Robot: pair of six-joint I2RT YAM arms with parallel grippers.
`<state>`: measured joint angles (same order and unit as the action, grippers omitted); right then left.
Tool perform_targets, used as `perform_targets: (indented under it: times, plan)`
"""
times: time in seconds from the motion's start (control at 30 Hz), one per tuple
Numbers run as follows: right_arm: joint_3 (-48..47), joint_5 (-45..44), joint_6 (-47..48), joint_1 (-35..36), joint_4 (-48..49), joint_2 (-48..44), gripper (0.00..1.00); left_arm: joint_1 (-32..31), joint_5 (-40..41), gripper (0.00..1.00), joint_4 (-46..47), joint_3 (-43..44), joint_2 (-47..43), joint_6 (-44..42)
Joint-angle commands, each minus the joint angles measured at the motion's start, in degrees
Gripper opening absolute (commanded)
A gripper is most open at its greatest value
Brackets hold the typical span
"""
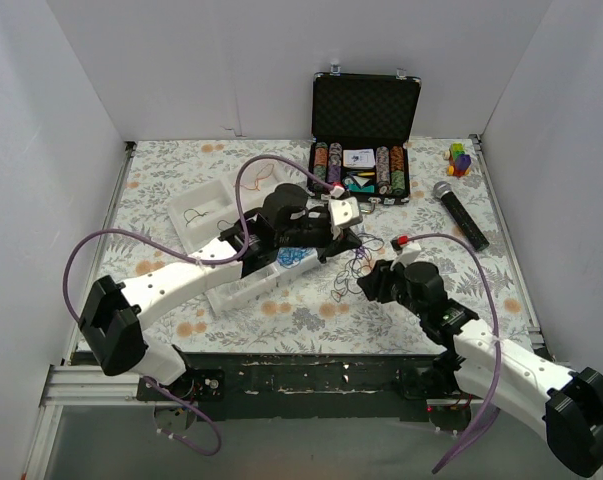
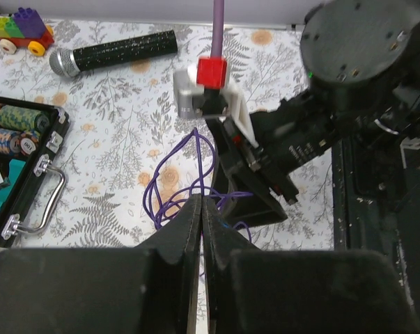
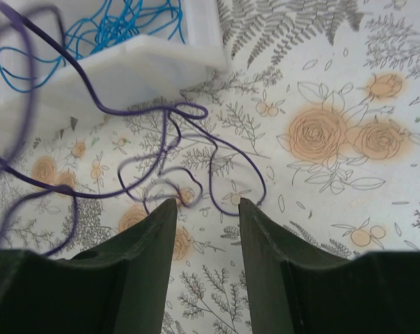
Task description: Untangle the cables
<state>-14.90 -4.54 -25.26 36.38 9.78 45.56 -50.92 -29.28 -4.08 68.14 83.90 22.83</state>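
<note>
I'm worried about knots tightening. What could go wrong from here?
1. The left gripper is shut on the purple cable, whose loops hang tangled above the cloth; pulling up may cinch them.
2. The right gripper, open, may close on several strands.
3. A raised strand passes by the white tray; it might snag the blue cable inside.

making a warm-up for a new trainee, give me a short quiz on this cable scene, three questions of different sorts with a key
1. Fill in: the left gripper is ____ on the purple cable.
2. True or false: the right gripper is clamped on the purple cable.
3. Where does the blue cable lie? A in the white tray; B in the left gripper; C between the right gripper's fingers.

Key: 1 shut; 2 false, its fingers stand apart with the cable hanging just ahead of them; 3 A.
</note>
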Motion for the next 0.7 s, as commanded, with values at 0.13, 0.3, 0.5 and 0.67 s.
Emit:
perform_targets:
  times: [0.13, 0.3, 0.5, 0.67]
  plan:
    - [3.7, 4.0, -4.4, 0.3, 4.6, 0.9, 0.48, -0.1, -4.1, 0.00, -4.7, 8.1, -6.2, 8.1]
    - [2.8, 1.2, -1.3, 0.4, 1.7, -10.1, 0.54, 0.0, -3.2, 0.00, -6.6, 8.0, -9.4, 6.3]
    - [2.6, 1.7, 3.7, 0.4, 2.7, -19.7, 0.58, 0.0, -6.1, 0.00, -9.4, 8.2, -12.6, 2.3]
    - [-0.3, 8.5, 5.5, 0.4, 5.9, -14.4, 0.58, 0.0, -8.2, 0.00, -10.6, 10.7, -12.6, 1.5]
